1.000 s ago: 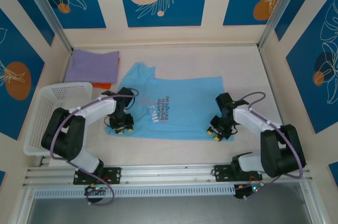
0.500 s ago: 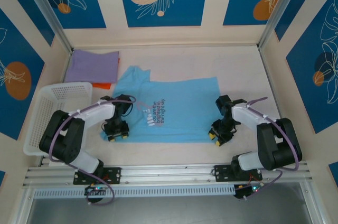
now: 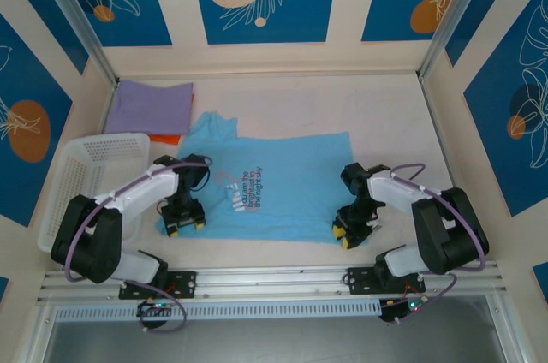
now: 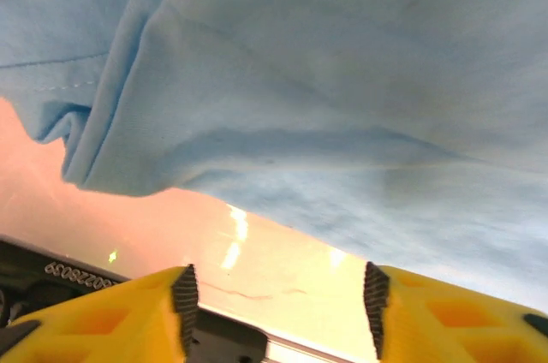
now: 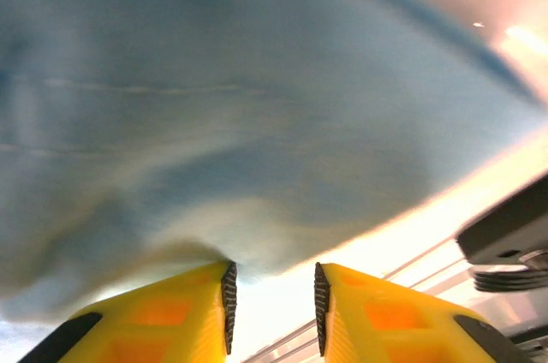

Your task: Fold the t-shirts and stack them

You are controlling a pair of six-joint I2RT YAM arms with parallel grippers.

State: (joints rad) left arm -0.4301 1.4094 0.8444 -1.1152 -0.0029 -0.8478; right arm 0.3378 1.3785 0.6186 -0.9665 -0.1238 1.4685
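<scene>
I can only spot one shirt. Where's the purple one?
Overhead view: the lavender t-shirt lies at the far left corner, behind the white basket, left of the sky-blue t-shirt.

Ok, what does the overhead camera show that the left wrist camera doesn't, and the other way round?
Overhead: the lavender t-shirt at the far left, the white basket, the right tool, and the chest lettering on the blue t-shirt. Left wrist: the yellow fingers standing apart with nothing between them, and a bunched cloth edge just beyond them. Both: the blue t-shirt and the left tool.
</scene>
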